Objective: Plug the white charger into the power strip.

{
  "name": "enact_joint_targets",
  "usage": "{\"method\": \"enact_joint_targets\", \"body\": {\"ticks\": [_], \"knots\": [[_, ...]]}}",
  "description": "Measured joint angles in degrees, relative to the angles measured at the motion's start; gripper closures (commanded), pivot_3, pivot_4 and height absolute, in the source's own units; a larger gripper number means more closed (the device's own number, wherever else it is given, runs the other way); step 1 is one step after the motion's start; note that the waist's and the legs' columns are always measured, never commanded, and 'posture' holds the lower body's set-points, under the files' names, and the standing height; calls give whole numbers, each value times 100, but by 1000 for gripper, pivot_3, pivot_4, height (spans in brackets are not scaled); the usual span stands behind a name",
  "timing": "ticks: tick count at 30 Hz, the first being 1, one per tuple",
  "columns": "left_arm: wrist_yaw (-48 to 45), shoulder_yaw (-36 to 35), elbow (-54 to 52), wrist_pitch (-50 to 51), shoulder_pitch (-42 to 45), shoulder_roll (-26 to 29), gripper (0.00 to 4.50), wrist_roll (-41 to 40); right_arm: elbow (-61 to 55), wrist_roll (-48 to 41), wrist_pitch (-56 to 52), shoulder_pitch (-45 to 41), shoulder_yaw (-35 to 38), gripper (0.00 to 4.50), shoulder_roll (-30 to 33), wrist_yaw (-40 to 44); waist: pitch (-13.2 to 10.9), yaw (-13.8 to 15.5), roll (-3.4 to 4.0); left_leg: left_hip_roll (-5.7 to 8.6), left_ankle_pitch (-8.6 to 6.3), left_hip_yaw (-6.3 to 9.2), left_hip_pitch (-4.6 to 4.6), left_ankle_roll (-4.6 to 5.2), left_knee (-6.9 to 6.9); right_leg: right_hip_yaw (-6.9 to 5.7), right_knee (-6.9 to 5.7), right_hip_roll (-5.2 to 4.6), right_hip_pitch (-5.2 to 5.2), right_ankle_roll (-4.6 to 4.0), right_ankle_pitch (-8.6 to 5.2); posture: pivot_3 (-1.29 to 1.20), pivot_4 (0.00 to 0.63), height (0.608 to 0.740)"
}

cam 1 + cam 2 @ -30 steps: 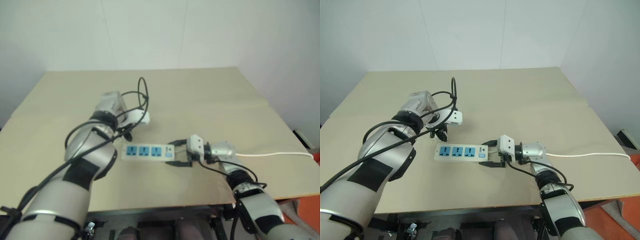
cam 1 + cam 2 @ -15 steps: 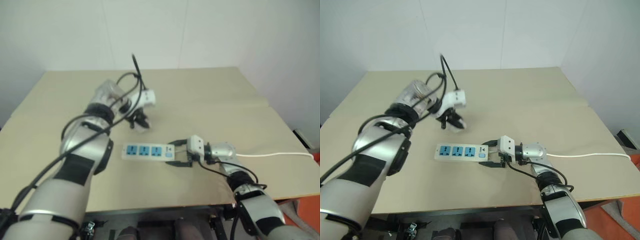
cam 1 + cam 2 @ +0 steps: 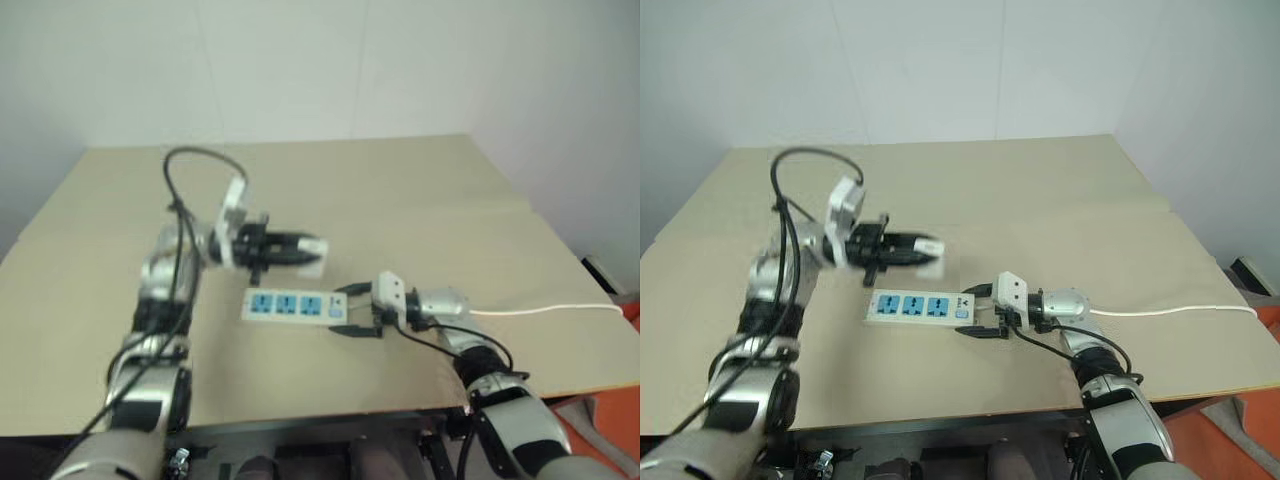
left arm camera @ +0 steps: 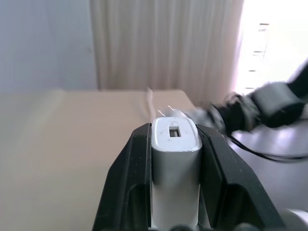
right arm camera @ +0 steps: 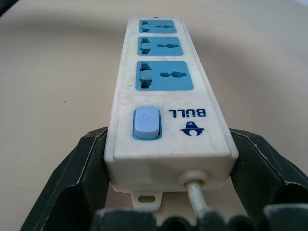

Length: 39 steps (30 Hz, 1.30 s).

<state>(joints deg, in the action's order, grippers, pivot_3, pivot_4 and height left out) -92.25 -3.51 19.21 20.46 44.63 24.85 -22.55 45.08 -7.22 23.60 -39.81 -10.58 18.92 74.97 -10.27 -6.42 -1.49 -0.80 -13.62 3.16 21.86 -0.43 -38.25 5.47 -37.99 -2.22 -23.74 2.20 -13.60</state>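
Observation:
The white charger (image 4: 175, 159) sits between the two black fingers of my left gripper (image 3: 305, 249), which is shut on it. This gripper lies level, pointing right, and hangs in the air just above and behind the power strip (image 3: 287, 305). The strip lies flat on the table with its three blue sockets facing up. My right gripper (image 3: 352, 311) is shut on the strip's switch end, with one finger (image 5: 89, 161) pressed against each long side. The blue switch (image 5: 145, 123) is nearest that wrist camera.
The strip's thin white cord (image 3: 550, 310) runs right across the tan table (image 3: 420, 200) to its right edge. A black cable (image 3: 185, 165) loops up over my left wrist. A bare wall stands behind the table.
My left arm has pulled back and lifted from the tabletop, swinging the gripper with the charger from pointing down to level, pointing right over the strip. My right gripper and the strip have not moved.

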Motion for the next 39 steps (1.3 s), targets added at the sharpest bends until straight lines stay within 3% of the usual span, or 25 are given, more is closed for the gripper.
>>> {"method": "enact_joint_targets", "body": {"ticks": [8, 19, 39], "knots": [[78, 57, -254, -3, -294, 120, 3495, -291, -31, -32, -528, -10, -11, 1105, 2, 125, 1, 62, -2, 1, -1, -9, -70, 0, 13, -1, 33, 2, 67, 0, -5, 0, 150, 740], [17, 149, 1003, -92, -284, 24, 3495, -556, 25, -30, -463, 2, -9, 1105, -47, 75, 13, 46, -11, -2, -1, -9, -73, 0, 16, -1, 34, 7, 67, 0, -4, 0, 150, 740], [14, 807, 2690, -1422, 28, -290, 3495, -580, -494, -30, -528, 318, -8, 1105, 20, -69, 20, 68, -20, 0, -1, -10, -67, 0, 20, -1, 44, 7, 65, 1, -6, 0, 150, 740]]}}
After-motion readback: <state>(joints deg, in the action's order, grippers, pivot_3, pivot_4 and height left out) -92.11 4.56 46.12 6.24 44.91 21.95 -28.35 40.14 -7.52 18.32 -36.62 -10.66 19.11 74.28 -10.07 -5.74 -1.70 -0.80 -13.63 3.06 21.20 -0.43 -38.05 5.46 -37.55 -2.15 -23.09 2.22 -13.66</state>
